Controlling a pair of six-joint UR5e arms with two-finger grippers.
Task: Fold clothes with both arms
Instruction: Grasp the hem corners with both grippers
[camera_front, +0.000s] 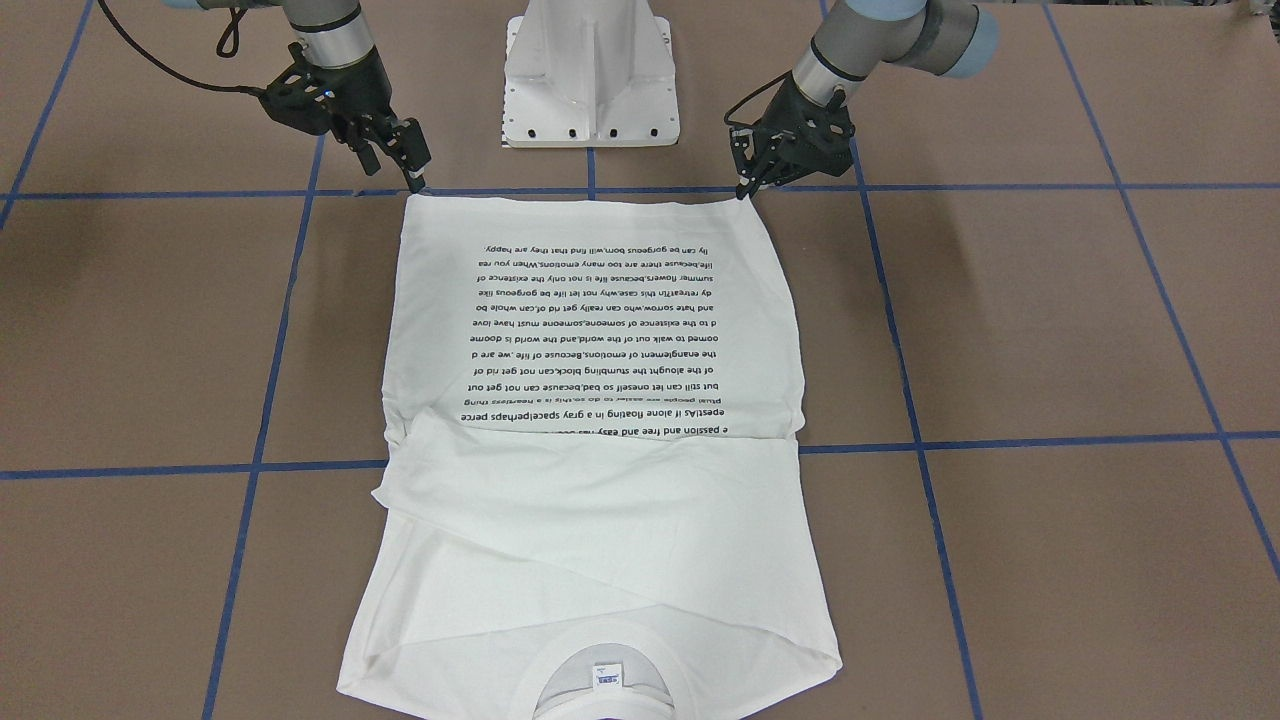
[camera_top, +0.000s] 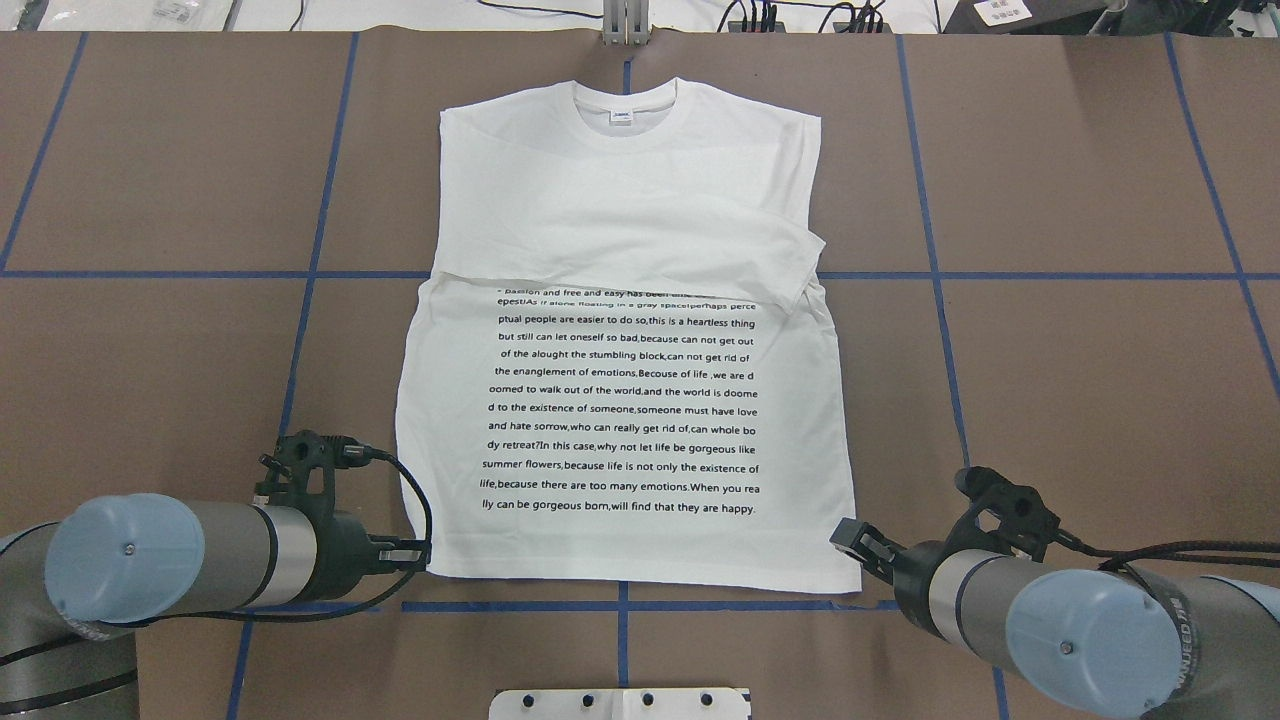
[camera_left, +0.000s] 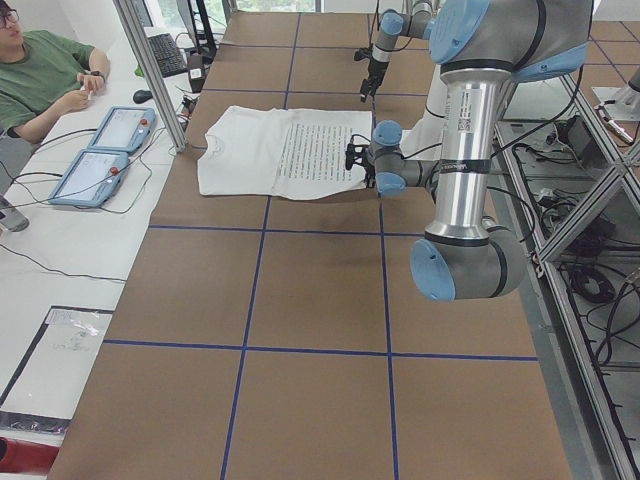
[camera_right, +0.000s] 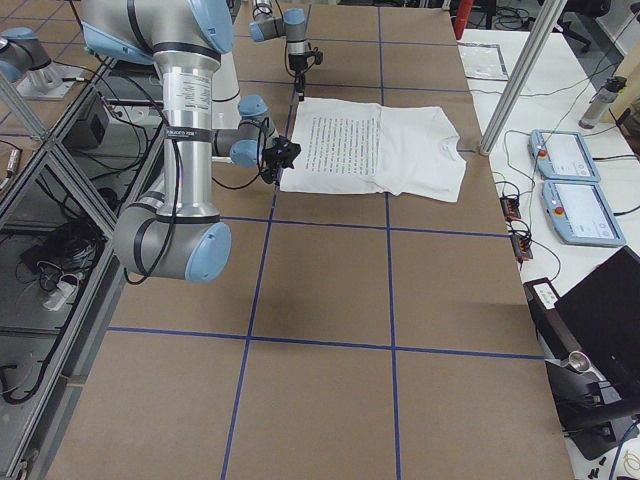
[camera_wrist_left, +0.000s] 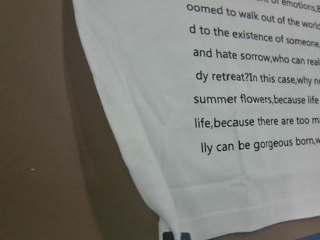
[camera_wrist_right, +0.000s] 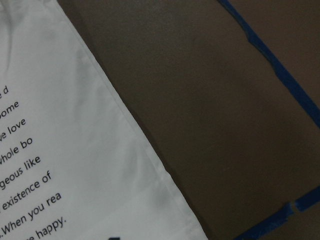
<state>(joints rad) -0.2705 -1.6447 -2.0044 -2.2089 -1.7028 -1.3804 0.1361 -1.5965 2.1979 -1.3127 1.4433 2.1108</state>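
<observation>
White T-shirt (camera_top: 600, 200) lies printed side up on the brown desk (camera_top: 1050, 380); left pincer (camera_front: 745, 190) pinches its left hem corner, right pincer (camera_front: 418, 183) pinches the right hem corner.

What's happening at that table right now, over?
Left gripper and right gripper at the hem corners, grip unclear. T-shirt lies flat, text up, sleeves folded in. No obstruction seen.

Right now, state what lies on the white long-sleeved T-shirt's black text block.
A folded white sleeve covers the top of the text block; lines beneath are hidden, others bare.
</observation>
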